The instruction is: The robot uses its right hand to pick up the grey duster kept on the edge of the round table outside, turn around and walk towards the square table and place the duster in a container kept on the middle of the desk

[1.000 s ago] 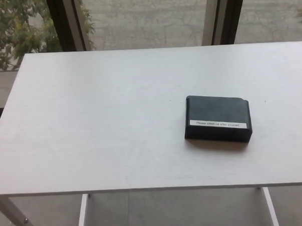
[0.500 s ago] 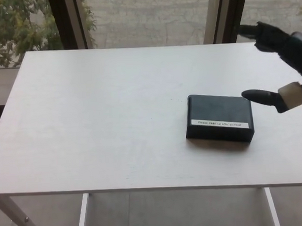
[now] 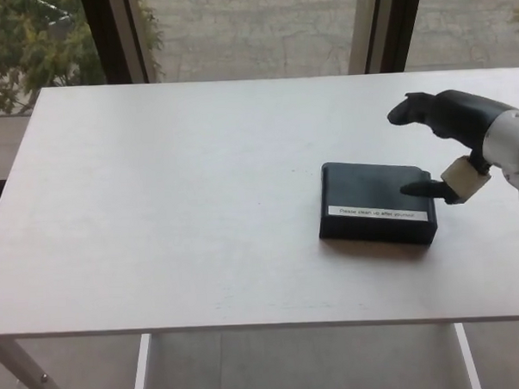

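The duster [image 3: 373, 196] is a dark, flat block with a white label strip along its near side. It lies on the white table [image 3: 174, 207], right of the middle. My right hand [image 3: 459, 117] comes in from the right and is open. Its thumb tip hovers over the duster's right end, and its two fingers are spread apart above and behind that end. Nothing is held. I cannot tell whether the thumb touches the duster. My left hand does not show.
The table's front edge [image 3: 248, 326] runs across the lower picture, with white legs [image 3: 143, 367] below it. Behind the table stand dark window posts [image 3: 115, 37], with pavement and a tree [image 3: 21, 50] outside.
My right hand came into view from the right, then moved left and down, so its thumb now reaches over the duster's right end. The duster has not moved.
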{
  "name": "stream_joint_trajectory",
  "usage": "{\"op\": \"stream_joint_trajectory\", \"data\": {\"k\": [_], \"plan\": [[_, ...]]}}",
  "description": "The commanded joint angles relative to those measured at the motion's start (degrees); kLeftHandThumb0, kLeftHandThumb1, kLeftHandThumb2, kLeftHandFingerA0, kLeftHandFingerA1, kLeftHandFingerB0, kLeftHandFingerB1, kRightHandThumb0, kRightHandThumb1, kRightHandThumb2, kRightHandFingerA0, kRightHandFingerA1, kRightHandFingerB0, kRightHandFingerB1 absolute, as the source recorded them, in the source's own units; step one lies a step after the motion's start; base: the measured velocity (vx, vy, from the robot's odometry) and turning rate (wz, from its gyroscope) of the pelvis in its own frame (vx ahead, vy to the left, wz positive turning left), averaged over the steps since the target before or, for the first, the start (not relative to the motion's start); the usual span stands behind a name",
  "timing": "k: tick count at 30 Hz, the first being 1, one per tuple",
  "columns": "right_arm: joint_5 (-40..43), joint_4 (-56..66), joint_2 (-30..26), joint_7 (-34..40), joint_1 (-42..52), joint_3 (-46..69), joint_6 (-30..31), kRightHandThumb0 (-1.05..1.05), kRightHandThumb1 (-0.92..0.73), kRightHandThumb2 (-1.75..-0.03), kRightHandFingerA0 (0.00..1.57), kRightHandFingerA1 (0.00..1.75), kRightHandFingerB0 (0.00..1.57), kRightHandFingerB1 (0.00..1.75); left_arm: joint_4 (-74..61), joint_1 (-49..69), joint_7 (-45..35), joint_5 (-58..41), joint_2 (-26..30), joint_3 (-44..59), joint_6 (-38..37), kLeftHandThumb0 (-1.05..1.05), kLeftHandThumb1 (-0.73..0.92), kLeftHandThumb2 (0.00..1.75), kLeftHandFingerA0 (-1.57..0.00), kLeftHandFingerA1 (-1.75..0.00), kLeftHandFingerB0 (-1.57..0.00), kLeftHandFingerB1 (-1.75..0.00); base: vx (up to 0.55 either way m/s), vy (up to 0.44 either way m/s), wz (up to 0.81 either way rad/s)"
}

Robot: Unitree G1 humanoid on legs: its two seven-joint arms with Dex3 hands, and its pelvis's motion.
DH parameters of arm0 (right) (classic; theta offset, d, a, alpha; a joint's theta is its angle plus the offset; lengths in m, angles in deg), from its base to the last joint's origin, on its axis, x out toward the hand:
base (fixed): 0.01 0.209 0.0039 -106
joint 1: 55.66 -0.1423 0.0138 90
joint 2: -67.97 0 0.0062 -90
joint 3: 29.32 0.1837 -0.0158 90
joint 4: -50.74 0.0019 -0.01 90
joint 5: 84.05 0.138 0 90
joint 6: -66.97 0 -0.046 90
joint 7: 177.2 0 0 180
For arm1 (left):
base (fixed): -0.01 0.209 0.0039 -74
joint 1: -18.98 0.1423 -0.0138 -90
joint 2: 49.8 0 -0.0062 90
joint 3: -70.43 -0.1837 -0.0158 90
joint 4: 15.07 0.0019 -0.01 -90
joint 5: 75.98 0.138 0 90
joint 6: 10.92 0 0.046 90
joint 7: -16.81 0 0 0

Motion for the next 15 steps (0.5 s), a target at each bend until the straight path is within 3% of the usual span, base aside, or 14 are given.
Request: {"op": "stream_joint_trajectory", "data": {"k": [1, 2, 7, 10, 11, 14, 15], "plan": [[-4.3, -2.5, 0.8, -1.6, -1.6, -0.5, 0.9, -0.39, -0.35, -0.97, 0.03, 0.53, 0.00, 0.49, -0.1, 0.9, 0.8, 0.5, 0.9, -0.9, -6.1, 0.06, 0.62, 1.12, -0.94, -1.09, -0.86, -0.89, 0.00, 0.000, 0.00], [-5.2, -4.3, 1.6, -1.6, -2.1, -1.5, 0.2, -0.79, -0.70, -0.61, 0.13, 0.42, 0.18, 0.29, 0.9, 0.6, 2.0, 1.4, 0.9, -1.6, -6.2, 0.09, 0.62, 1.07, -0.92, -1.03, -0.86, -0.88, 0.00, 0.000, 0.00], [-7.2, -6.7, 3.4, -1.1, -2.3, -2.4, -0.8, -0.78, -0.74, -0.62, 0.15, 0.42, 0.20, 0.29, 2.7, -0.3, 1.6, 0.1, 1.0, -1.5, -7.2, 0.07, 0.61, 1.13, -0.98, -1.09, -0.89, -0.93, 0.00, 0.000, 0.00], [-9.4, -7.2, 4.6, -1.0, -1.9, -4.2, -1.2, -0.81, -0.73, -0.63, 0.18, 0.42, 0.23, 0.28, 3.0, -0.9, 0.6, -1.7, 0.7, -0.3, -8.0, 0.09, 0.61, 1.14, -0.98, -1.12, -0.89, -0.94, 0.00, 0.000, 0.00], [-9.8, -6.3, 4.8, -1.4, -1.2, -4.8, -1.2, -0.38, -0.39, -1.02, 0.02, 0.52, 0.00, 0.49, 3.0, -1.0, 0.9, -1.3, 0.9, -0.6, -7.8, 0.06, 0.64, 1.09, -0.93, -1.06, -0.85, -0.89, 0.00, 0.000, 0.00], [-10.4, -4.5, 4.9, -1.9, 0.6, -5.5, -1.6, -0.39, -0.38, -1.01, 0.02, 0.52, 0.00, 0.49, 3.0, -1.4, 1.4, -0.8, 1.3, -1.0, -6.6, 0.04, 0.67, 1.02, -0.95, -1.12, -0.85, -0.88, 0.00, 0.000, 0.00], [-10.5, -4.8, 4.9, -2.0, 1.2, -5.6, -1.5, -0.85, -0.77, -0.65, 0.14, 0.44, 0.16, 0.28, 3.4, -1.5, 1.0, -1.0, 1.3, -0.8, -7.2, 0.07, 0.66, 1.07, -0.97, -1.10, -0.86, -0.89, 0.00, 0.000, 0.00]]}}
